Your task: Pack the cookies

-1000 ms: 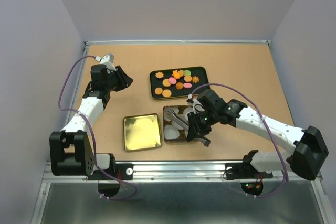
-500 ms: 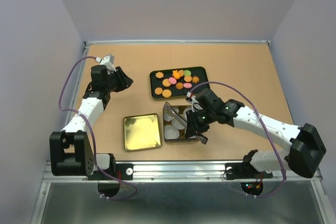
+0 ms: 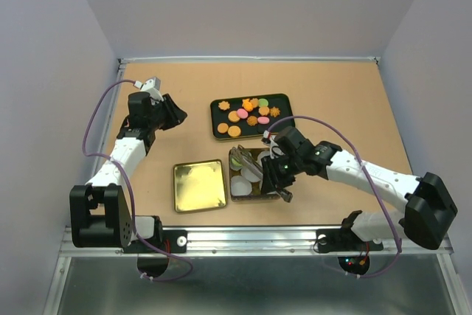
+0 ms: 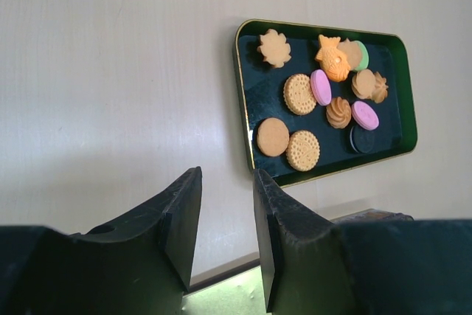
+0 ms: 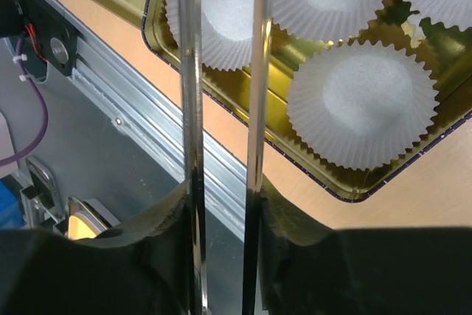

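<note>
On a glossy dark tray [image 4: 259, 101] lie flat, round cookies [image 4: 300, 94].

- A tan table [image 3: 354, 101] is seen, bounded by pale walls.
- A black tray [image 3: 284, 125] is set toward its far side.
- A gold tin [image 5: 346, 186] and a gold lid [image 3: 199, 186] are laid side by side nearer the front edge.

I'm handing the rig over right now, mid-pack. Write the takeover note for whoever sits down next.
Left hand: open, empty, hovering left of the black tray.
Right hand: shut on the tongs, tips over the gold tin.
Most cookies sit on the tray. One green cookie is at the tin's far-left corner by the tong tips; release unclear.
The paper cups that show are bare. The lid lies left of the tin.
Left to do: move the tray's cookies into the cups.
</note>
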Robot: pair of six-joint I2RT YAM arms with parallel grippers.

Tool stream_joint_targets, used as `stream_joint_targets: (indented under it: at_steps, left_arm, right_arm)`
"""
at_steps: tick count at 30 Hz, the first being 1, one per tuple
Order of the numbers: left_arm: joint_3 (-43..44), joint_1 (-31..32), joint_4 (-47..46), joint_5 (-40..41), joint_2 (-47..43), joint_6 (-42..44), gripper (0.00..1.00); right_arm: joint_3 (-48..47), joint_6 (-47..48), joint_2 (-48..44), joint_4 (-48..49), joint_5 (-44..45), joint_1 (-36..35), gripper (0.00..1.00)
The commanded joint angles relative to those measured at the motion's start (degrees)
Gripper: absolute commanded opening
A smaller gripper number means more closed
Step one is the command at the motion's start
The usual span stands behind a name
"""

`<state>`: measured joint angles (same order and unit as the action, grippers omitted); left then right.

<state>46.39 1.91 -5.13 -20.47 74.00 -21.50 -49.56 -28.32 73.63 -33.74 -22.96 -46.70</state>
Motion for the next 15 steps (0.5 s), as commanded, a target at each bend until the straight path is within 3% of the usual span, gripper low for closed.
stream_joint_targets:
  at_steps: [1, 7, 15]
  left_arm:
    - [-0.5, 0.5, -0.9, 0.3, -2.3, 0.8, 0.45]
    - [-0.5, 0.5, -0.9, 0.6, -2.4, 0.8, 0.44]
    - [-0.3, 0.7, -0.9, 0.5, -2.1, 0.8, 0.45]
  right_arm:
    - [-0.7, 0.2, -1.9, 3.0, 0.2, -0.3, 0.43]
    - [-2.6, -0.1, -2.7, 2.4, 0.0, -0.3, 0.5]
    - [-16.2, 1.1, -2.1, -2.3, 4.0, -0.3, 0.5]
